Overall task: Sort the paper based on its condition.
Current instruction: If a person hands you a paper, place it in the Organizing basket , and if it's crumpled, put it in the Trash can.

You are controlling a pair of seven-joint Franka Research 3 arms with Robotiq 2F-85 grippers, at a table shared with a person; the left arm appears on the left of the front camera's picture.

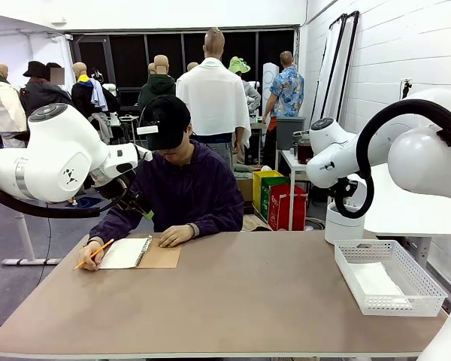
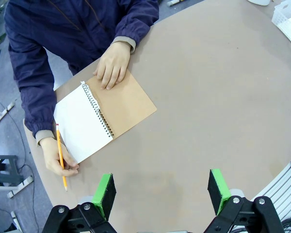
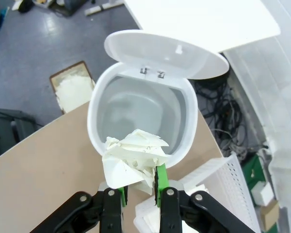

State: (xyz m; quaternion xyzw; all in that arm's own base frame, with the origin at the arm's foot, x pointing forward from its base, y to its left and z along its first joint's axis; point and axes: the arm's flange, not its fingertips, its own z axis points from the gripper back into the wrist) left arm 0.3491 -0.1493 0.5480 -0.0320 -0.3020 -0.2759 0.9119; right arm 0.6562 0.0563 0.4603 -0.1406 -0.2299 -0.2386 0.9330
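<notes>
Right wrist view showed the right gripper (image 3: 139, 187) clamped on a crumpled white sheet of paper (image 3: 135, 159), held above the round white plastic bin (image 3: 140, 114) with its lid open. The left gripper (image 2: 161, 196) hung with jaws spread wide above the tan table (image 2: 223, 97), near the person's spiral notebook (image 2: 104, 114) and pencil (image 2: 60, 158).

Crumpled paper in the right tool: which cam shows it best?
Right wrist view. The crumpled paper sits pinched in the right tool, just over the open white bin. In the front view the right arm is there but the paper can't be made out.
</notes>
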